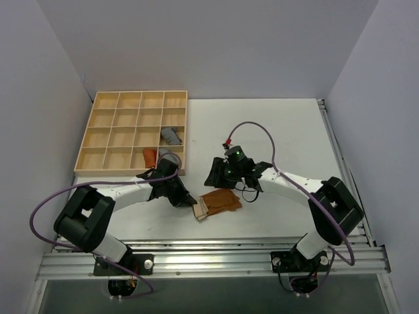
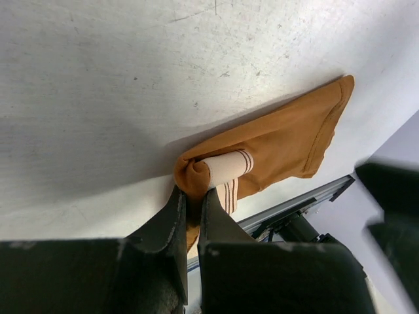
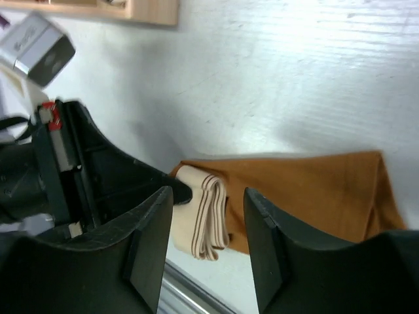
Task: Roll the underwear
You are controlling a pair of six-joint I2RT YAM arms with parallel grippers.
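The caramel-brown underwear (image 1: pixel 220 201) lies folded on the white table near the front edge, its pale beige striped band (image 1: pixel 200 210) at the left end. My left gripper (image 1: pixel 188 202) is shut on the band end; in the left wrist view its jaws pinch the bunched brown fabric (image 2: pixel 194 176) beside the rolled band (image 2: pixel 228 167). My right gripper (image 1: pixel 218 178) is open and empty, hovering just behind the garment; in the right wrist view its fingers (image 3: pixel 152 230) straddle the folded band (image 3: pixel 204 212), with the brown cloth (image 3: pixel 308 190) stretching right.
A wooden compartment tray (image 1: pixel 131 131) stands at the back left, holding a grey rolled cloth (image 1: pixel 171 136) and a redder orange rolled cloth (image 1: pixel 150 157). The aluminium rail (image 1: pixel 209 252) runs along the front edge close to the garment.
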